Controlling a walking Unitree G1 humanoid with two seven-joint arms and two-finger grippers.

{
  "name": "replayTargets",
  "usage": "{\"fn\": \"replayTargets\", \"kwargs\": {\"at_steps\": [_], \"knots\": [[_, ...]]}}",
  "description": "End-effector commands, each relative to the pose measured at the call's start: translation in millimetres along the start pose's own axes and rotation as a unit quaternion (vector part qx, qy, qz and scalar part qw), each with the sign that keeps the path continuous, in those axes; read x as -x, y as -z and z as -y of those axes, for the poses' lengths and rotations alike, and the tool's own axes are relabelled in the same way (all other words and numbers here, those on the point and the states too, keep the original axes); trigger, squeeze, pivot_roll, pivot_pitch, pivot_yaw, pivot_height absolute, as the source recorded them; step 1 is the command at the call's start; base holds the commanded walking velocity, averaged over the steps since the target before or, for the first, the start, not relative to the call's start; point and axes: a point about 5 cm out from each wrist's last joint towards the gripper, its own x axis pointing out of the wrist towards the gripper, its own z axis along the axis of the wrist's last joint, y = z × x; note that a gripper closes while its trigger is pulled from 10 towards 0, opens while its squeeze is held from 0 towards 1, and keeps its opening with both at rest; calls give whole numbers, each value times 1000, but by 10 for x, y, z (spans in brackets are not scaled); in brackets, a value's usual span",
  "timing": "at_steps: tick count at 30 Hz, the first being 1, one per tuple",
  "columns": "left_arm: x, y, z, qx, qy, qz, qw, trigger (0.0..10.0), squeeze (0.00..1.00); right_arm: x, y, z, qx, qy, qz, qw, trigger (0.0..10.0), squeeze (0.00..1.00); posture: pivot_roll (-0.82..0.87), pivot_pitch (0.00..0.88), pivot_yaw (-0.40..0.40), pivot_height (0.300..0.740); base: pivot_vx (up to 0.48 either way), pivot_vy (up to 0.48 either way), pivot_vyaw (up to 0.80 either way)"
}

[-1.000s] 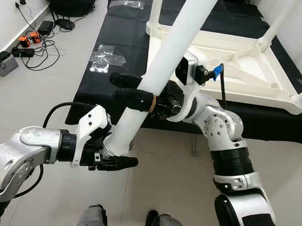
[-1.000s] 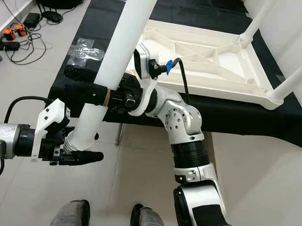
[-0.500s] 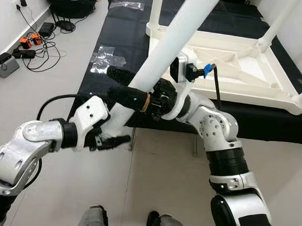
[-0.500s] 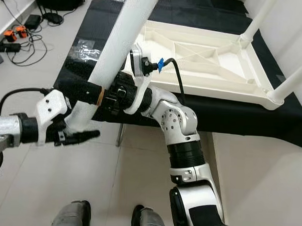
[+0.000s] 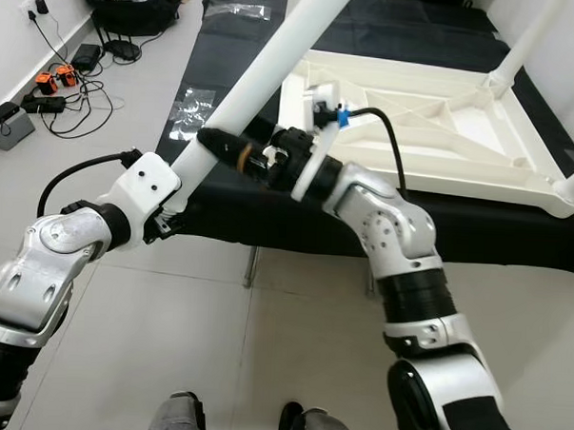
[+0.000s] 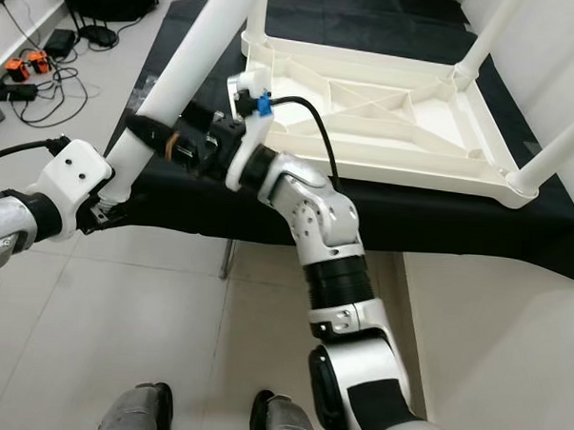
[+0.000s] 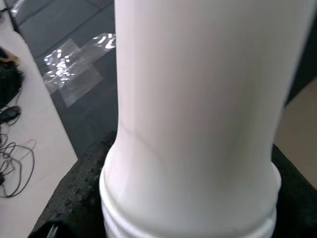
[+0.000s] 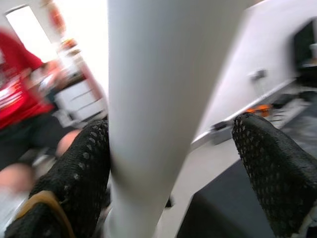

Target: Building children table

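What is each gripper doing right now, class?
Left gripper: closed on the lower end of the white table leg.
Right gripper: fingers astride the same leg, one with a clear gap; open.

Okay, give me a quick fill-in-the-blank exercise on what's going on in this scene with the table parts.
1. The left hand holds one long white table ____.
2. The left hand grips the leg near its ____ end, below the right hand.
3. The white tabletop lies ____ on the black cloth.
4. Cables lie on the floor to the robot's ____.

Missing words: leg; lower; upside down; left
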Motion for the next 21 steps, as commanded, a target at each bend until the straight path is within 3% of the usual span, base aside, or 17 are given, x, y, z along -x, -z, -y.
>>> {"fn": "replayTargets", "kwargs": {"at_steps": [1,13,21], "knots": [[-32,-30,22,-14,-6,15,1000,10000,0,-2,-28,73,-7,52,16,999,10000,0,86,141,-76,740,0,0,0],[-166,-77,20,-27,-24,28,999,10000,0,-185,-60,-102,-65,63,51,995,10000,0,81,141,-82,740,0,0,0],[-256,-109,67,-18,-26,36,999,10000,0,-220,-28,-125,-84,67,61,992,10000,0,81,135,-82,740,0,0,0]]}}
